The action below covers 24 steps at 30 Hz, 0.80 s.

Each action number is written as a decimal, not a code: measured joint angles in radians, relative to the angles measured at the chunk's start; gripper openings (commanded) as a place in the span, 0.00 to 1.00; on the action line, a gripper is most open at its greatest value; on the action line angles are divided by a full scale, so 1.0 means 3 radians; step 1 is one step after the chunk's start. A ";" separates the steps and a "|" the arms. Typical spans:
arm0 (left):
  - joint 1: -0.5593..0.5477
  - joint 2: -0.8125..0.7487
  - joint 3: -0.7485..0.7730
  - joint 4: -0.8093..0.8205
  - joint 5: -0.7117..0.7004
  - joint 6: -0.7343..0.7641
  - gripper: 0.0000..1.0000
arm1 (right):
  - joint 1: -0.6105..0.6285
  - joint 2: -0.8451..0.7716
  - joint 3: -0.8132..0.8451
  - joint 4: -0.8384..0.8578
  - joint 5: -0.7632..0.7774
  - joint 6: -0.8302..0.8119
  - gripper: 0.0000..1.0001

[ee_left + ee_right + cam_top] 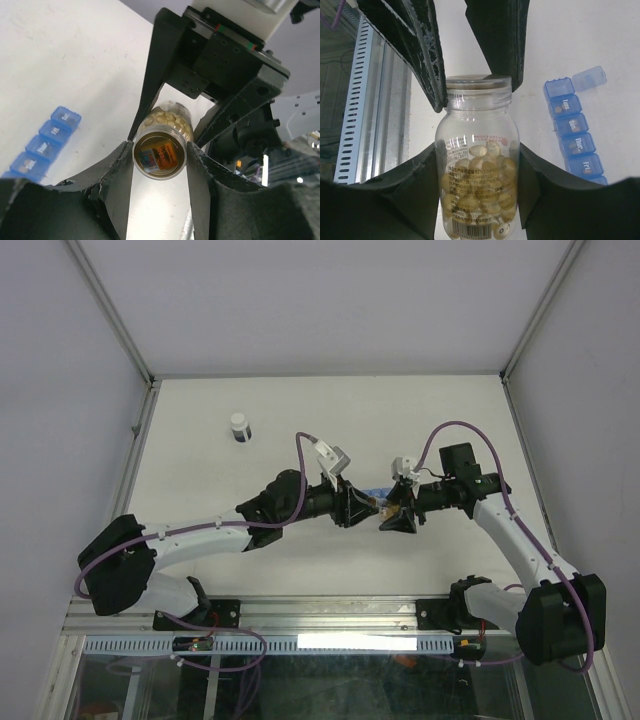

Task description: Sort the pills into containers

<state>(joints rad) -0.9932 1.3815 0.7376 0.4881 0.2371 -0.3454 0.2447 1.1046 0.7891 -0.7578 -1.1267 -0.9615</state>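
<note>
right gripper point(477, 150) clamped on clear bottle point(477, 125) mid-body | left gripper point(160, 155) pinching its cap point(479, 85) | pills point(480, 195) loose inside, light | smooth wall, probably slippery | blue organiser point(576, 135) beside it on table point(620, 30)

The bottle point(477, 165) is clear and glossy, glass or plastic; the pills point(480, 185) inside look smooth, pale and slightly shiny. The pill organiser point(575, 135) is translucent blue plastic with lettered lids. The right gripper point(479, 149) has matt black fingers point(385, 210) with a grainy, rough-edged face. The table point(300, 420) is matt white; the rail point(367, 100) beside it is ribbed bare metal.
</note>
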 measured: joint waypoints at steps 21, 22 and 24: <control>-0.0117 -0.0103 0.0371 -0.1001 -0.0793 -0.1428 0.10 | 0.0000 0.0006 0.0008 0.0099 0.0010 0.0001 0.00; -0.0116 -0.0103 0.0383 -0.1024 -0.0793 -0.1457 0.14 | 0.0000 0.0006 0.0006 0.0099 0.0011 0.0001 0.00; -0.0114 -0.0103 0.0399 -0.1059 -0.0790 -0.1508 0.24 | 0.0000 0.0006 0.0008 0.0097 0.0006 0.0001 0.00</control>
<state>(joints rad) -1.0275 1.3506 0.8574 0.1703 0.0002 -0.7979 0.2447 1.1065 0.7914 -0.7288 -1.1248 -0.9611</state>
